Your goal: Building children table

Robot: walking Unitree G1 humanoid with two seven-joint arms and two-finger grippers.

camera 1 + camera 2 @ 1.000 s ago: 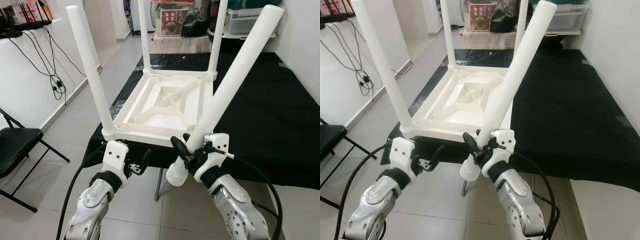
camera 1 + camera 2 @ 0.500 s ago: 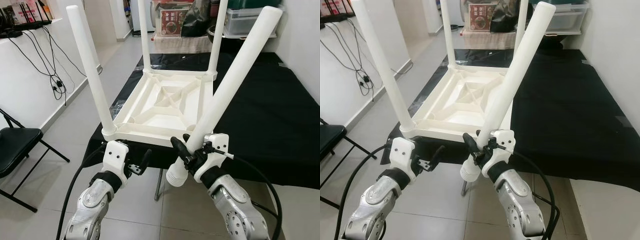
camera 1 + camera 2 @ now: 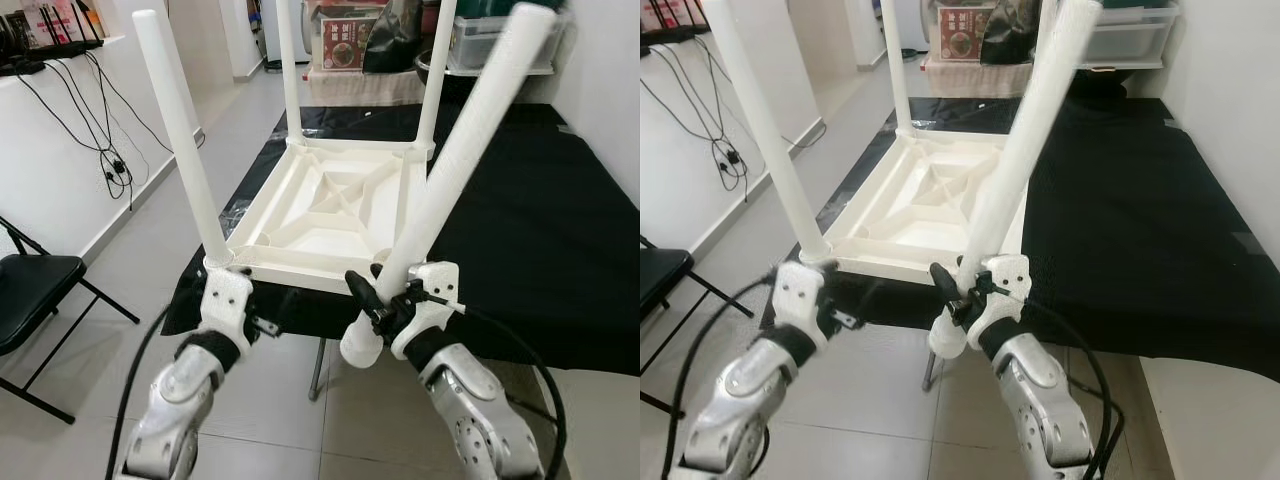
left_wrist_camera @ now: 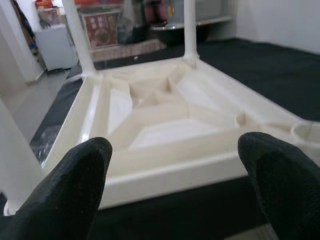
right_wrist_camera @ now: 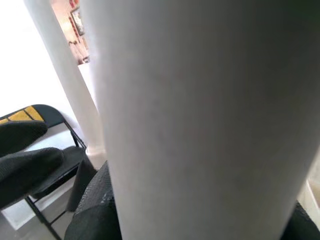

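Observation:
A white plastic children's table (image 3: 330,215) lies upside down on a black cloth, with three legs standing up from its corners. My right gripper (image 3: 382,300) is shut on the fourth, loose leg (image 3: 460,150). I hold it tilted just in front of the table's near right corner, where an empty socket (image 4: 305,131) shows. In the right wrist view the loose leg (image 5: 200,125) sits between the black fingers (image 5: 30,165). My left gripper (image 4: 175,175) is open in front of the table's near edge, below the near left leg (image 3: 180,130).
The black cloth (image 3: 540,220) stretches to the right of the table. A black folding chair (image 3: 30,290) stands on the tiled floor at the left. Cables (image 3: 105,150) hang down the white wall. Boxes and bins (image 3: 345,40) are stacked behind the table.
My left arm has risen toward the table's near left corner and is blurred. The loose leg in my right gripper has swung a little more upright.

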